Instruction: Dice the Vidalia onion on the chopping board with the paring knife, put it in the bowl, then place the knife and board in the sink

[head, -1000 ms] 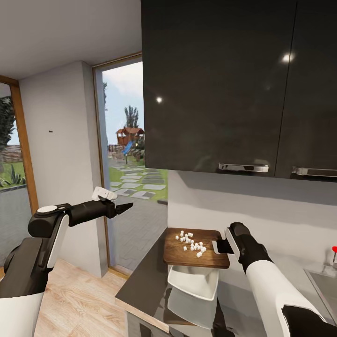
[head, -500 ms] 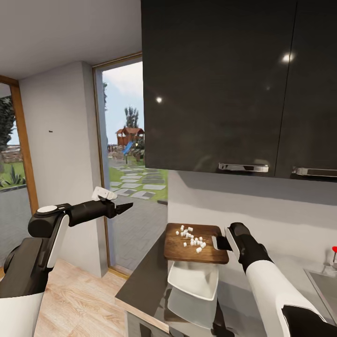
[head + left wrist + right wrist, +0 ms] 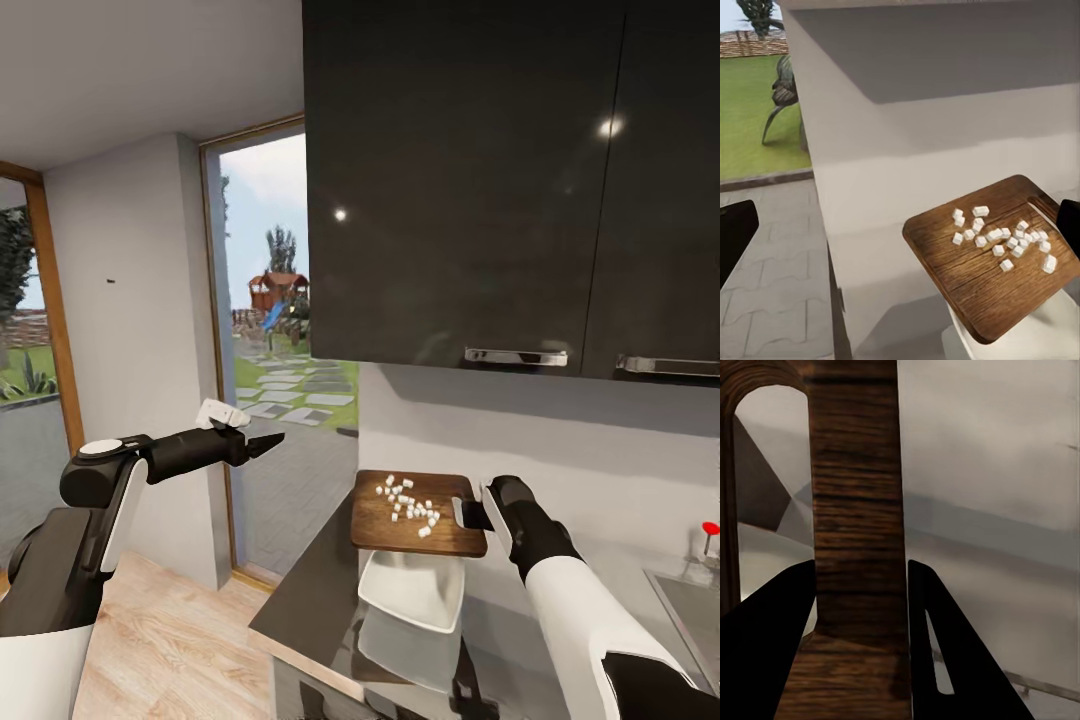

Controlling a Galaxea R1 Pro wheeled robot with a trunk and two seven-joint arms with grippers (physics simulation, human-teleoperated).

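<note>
1. Right fingers (image 3: 859, 615) clamped on the chopping board (image 3: 418, 512) at the bar beside its slot handle, one dark finger on each side of the wood in the right wrist view.
2. Left fingers (image 3: 266, 443) held out in the air toward the glass door (image 3: 275, 340), well apart from the counter (image 3: 310, 590); spread wide apart, gripping nothing.
3. Chopping board (image 3: 990, 251) lifted clear of the counter, roughly level, its far long edge toward the wall.
4. Diced onion (image 3: 408, 503) scattered as small white cubes over the middle of the board, none off the edge.
5. Bowl (image 3: 415, 590) sitting on the glossy grey counter directly beneath the board's near edge, partly covered by it, mirrored in the surface below.
6. Sink (image 3: 690, 600) at the far right along the counter, with a red dot on its tap (image 3: 709, 535).
7. Dark wall cabinets (image 3: 470, 180) with chrome handles overhead, beyond the board.
</note>
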